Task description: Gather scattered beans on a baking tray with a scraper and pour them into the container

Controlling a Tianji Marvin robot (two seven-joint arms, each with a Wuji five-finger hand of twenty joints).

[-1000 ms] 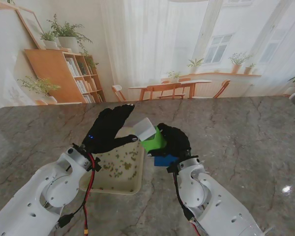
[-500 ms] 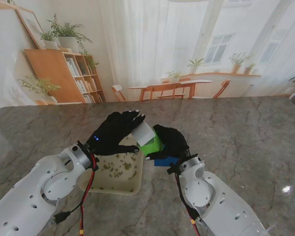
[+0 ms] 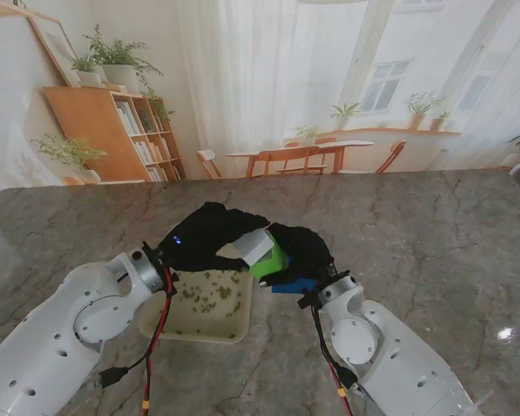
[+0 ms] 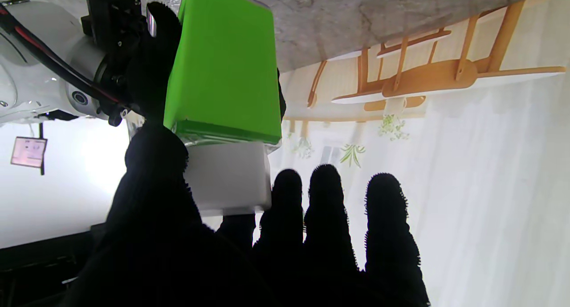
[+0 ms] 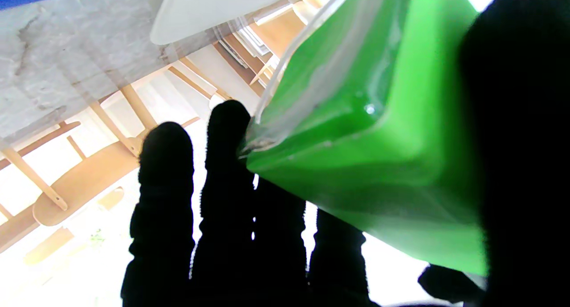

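The right hand (image 3: 302,250) gripped the green-handled white plastic scraper (image 3: 262,247); the left hand (image 3: 210,237) was closing round its blade, seemingly to reseat it.

A grey marble surface (image 3: 433,234) fills the lower frame. A wooden bookshelf (image 3: 113,130) with potted plants (image 3: 113,56) stands upper left; dining table (image 3: 303,156) at centre.
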